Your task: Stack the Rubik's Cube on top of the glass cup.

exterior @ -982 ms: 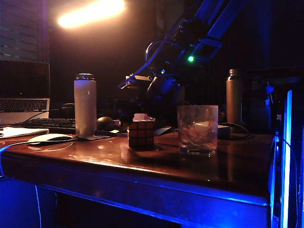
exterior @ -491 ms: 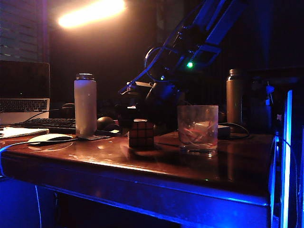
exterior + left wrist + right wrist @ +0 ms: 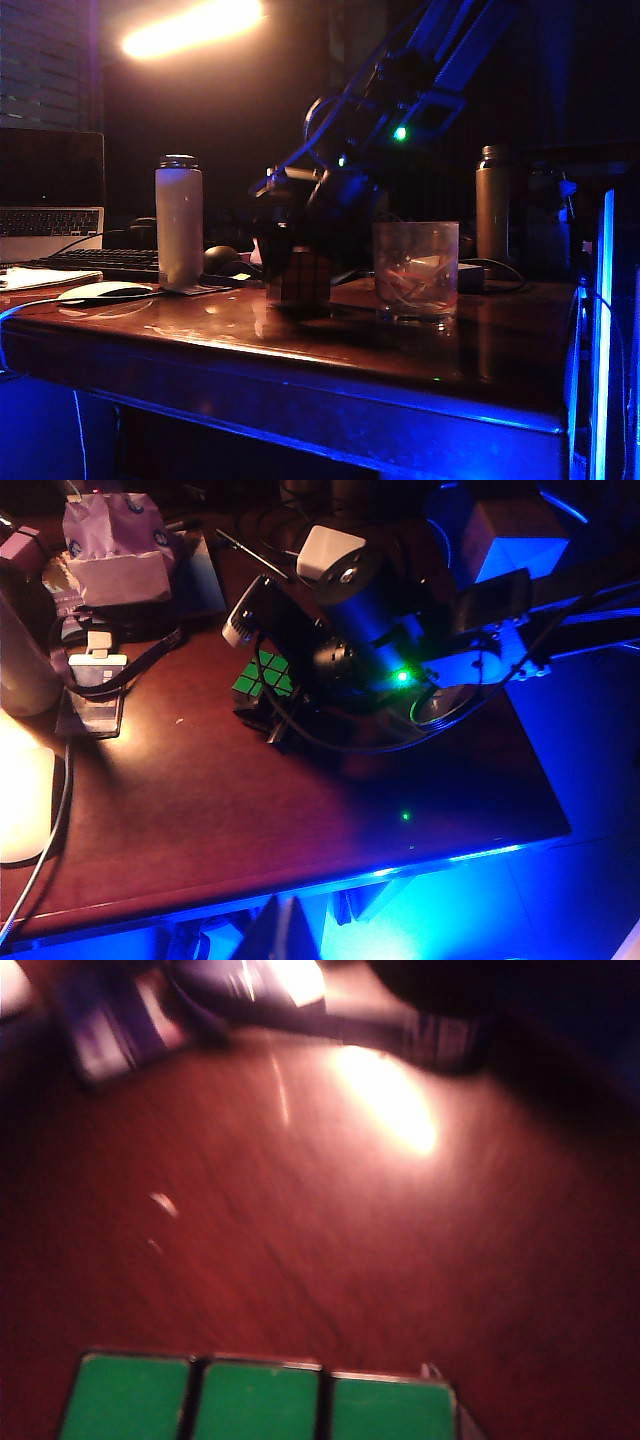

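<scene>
The Rubik's Cube [image 3: 300, 282] stands on the dark wooden table [image 3: 330, 350], left of the glass cup [image 3: 416, 270], a short clear tumbler with reddish streaks. My right gripper [image 3: 298, 268] is down over the cube, and its dark fingers [image 3: 268, 252] sit against the cube's sides. The left wrist view shows the cube's green face [image 3: 262, 675] between those fingers, under the right arm. In the right wrist view only a green row of the cube [image 3: 260, 1400] shows, with no fingers. My left gripper [image 3: 285, 930] is held high, clear of the table.
A tall white bottle [image 3: 179, 222] stands left of the cube and a dark metal bottle [image 3: 492, 205] behind the cup. A laptop [image 3: 50, 190], keyboard [image 3: 100, 262] and white mouse [image 3: 103, 291] lie far left. A pale bundle [image 3: 115, 545] sits at the back.
The right gripper has barely moved from its place over the cube, and its fingers have drawn in against the cube. The cube and the cup stay where they were.
</scene>
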### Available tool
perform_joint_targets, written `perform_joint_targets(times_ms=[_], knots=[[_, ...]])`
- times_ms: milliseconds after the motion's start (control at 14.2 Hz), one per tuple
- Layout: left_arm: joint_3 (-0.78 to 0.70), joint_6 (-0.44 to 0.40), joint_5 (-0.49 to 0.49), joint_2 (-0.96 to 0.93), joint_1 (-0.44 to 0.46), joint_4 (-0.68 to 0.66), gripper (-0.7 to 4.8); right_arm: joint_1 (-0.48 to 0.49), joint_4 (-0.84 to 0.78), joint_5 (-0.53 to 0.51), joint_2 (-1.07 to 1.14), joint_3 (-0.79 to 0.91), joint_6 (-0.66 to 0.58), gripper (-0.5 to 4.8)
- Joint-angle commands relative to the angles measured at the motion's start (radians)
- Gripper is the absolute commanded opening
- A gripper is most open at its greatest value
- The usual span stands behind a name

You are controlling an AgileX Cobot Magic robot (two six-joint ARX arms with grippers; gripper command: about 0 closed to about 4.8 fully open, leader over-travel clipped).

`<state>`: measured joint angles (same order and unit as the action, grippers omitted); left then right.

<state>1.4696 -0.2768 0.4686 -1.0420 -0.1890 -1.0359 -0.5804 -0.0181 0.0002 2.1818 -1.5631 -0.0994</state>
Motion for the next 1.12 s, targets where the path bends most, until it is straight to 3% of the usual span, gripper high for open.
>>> perform_joint_targets(times_ms=[70,211,491,561,702,1123], knots=[[0.005,-0.003,0.063,0.003,-0.001,0.028,-0.03,-0.003,-0.037,0.010,-0.112,-0.023,0.055,2.24],[0.005,-0.003,0.120,0.003,-0.001,0.030,-0.03,-0.003,0.008,0.010,-0.187,-0.031,0.055,2.24],[0.005,-0.004,0.262,0.011,-0.001,0.039,-0.03,-0.003,0.193,0.126,-0.345,-0.031,0.122,2.21],[0.005,-0.004,0.269,0.013,-0.001,0.045,-0.03,-0.001,0.275,0.193,-0.399,-0.031,0.135,1.76],[0.005,-0.004,0.269,0.014,-0.001,0.045,-0.03,0.003,0.391,0.211,-0.454,-0.031,0.153,1.06],[0.006,-0.004,0.269,0.014,-0.001,0.051,-0.03,0.005,0.712,0.274,-0.505,-0.029,0.151,0.94]])
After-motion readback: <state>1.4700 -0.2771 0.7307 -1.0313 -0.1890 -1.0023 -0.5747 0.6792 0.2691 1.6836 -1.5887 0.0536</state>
